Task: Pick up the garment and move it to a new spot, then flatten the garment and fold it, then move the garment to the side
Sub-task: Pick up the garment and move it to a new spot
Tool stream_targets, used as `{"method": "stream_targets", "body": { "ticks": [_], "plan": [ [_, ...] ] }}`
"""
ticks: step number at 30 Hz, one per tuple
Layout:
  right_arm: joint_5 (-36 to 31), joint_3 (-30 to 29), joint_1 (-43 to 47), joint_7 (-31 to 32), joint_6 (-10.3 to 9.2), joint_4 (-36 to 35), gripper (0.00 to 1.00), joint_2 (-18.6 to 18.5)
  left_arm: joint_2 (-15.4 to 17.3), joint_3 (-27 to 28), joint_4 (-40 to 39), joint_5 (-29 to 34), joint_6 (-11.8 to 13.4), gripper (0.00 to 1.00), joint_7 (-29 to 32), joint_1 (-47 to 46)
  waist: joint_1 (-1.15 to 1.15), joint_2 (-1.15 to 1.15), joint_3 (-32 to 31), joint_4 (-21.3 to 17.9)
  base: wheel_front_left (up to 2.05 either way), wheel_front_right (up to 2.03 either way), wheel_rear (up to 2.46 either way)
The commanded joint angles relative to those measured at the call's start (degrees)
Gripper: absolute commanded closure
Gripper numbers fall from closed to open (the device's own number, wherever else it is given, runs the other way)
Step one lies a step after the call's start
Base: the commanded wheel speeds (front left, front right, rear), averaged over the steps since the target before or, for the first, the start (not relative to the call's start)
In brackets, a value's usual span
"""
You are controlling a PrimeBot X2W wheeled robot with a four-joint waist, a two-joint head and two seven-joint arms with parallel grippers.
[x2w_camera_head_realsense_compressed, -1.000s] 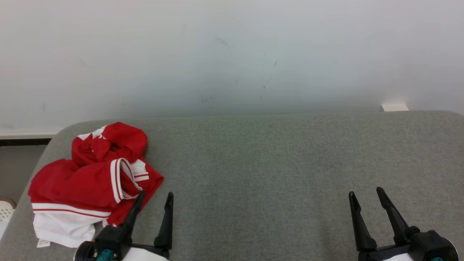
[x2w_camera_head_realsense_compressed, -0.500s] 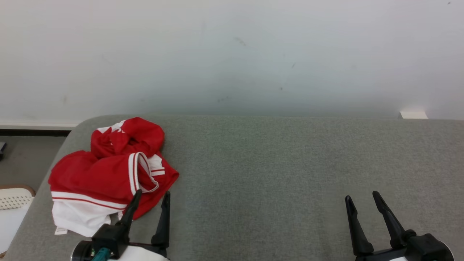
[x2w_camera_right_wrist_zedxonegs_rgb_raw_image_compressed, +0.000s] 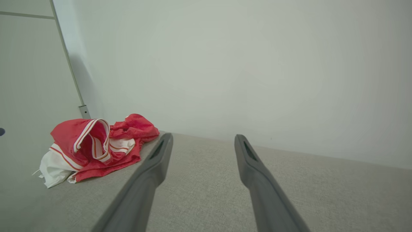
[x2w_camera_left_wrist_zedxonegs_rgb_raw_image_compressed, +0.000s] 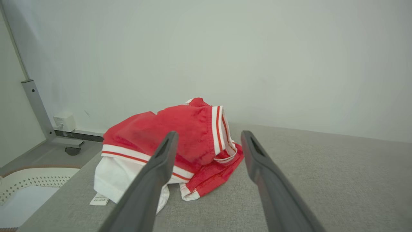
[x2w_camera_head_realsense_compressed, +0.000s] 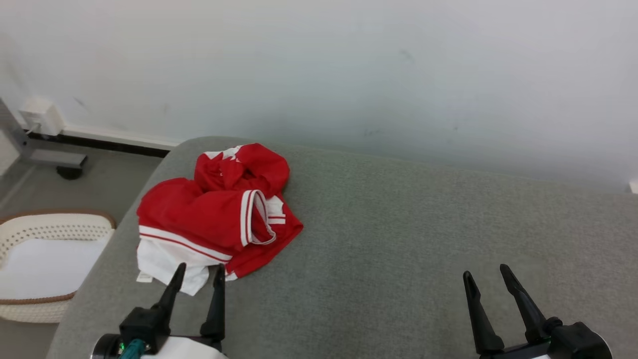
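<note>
Garment (x2w_camera_head_realsense_compressed: 219, 214): red-white, crumpled, its shape unreadable to us, on tabletop (x2w_camera_head_realsense_compressed: 398, 239) just ahead of left pincer (x2w_camera_head_realsense_compressed: 200, 268), which is open and empty. Right pincer (x2w_camera_head_realsense_compressed: 485, 271): open, empty, well apart. Both arms cut off below.

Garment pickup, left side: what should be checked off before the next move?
1. Left gripper open: ok, spread and holding nothing.
2. Aimed at the garment: ok, the crumpled pile lies just ahead in the left wrist view.
3. Garment wholly on the gray surface: ok, though near its left edge.
4. Right gripper open and away from the cloth: ok.
5. Bare surface for flattening: ok, to the right of the garment.
6. Left gripper touching the cloth: not yet.
</note>
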Motion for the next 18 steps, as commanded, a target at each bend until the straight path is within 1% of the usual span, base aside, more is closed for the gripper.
{"method": "stream_targets", "body": {
  "ticks": [1, 6, 7, 10, 15, 18],
  "plan": [
    [0.71, 0.14, -0.29, 0.05, -0.10, -0.22, 0.00, -0.05, 0.31, 0.48, 0.35, -0.77, 0.27, 0.00, -0.06, -0.35, 0.00, 0.00, 0.27, 2.87, 0.00, 0.00, 0.00],
    [1.02, 0.32, -0.72, 0.04, -0.10, -0.38, 0.00, -0.06, 0.30, 0.69, 1.15, -1.47, 0.59, 0.00, -0.06, -0.69, 0.00, 0.00, 0.38, 6.53, 0.00, 0.00, 0.00],
    [1.02, 0.32, -0.72, 0.04, -0.10, -0.38, 0.00, -0.06, 0.30, 0.69, 1.15, -1.47, 0.59, 0.00, -0.06, -0.69, 0.00, 0.00, 0.38, 6.53, 0.00, 0.00, 0.00],
    [0.96, 0.94, -1.04, 0.05, -0.10, -0.21, 0.00, -0.05, 0.31, 0.27, 1.73, -2.10, 0.75, 0.00, -0.06, -1.20, 0.00, 0.00, 0.57, 8.68, 0.00, 0.00, 0.00],
    [0.75, 1.36, -1.08, 0.05, -0.10, -0.24, 0.00, -0.07, 0.28, 0.02, 2.15, -5.12, 0.41, 0.00, -0.06, -1.24, 0.00, 0.00, 0.87, 9.50, 0.00, 0.00, 0.00],
    [0.58, 1.70, -0.98, 0.05, -0.10, -0.29, 0.00, -0.07, 0.30, -0.18, 2.54, -5.51, 0.26, 0.00, -0.06, -1.81, 0.00, 0.00, 1.03, 9.31, 0.00, 0.00, 0.00]
  ]
}}
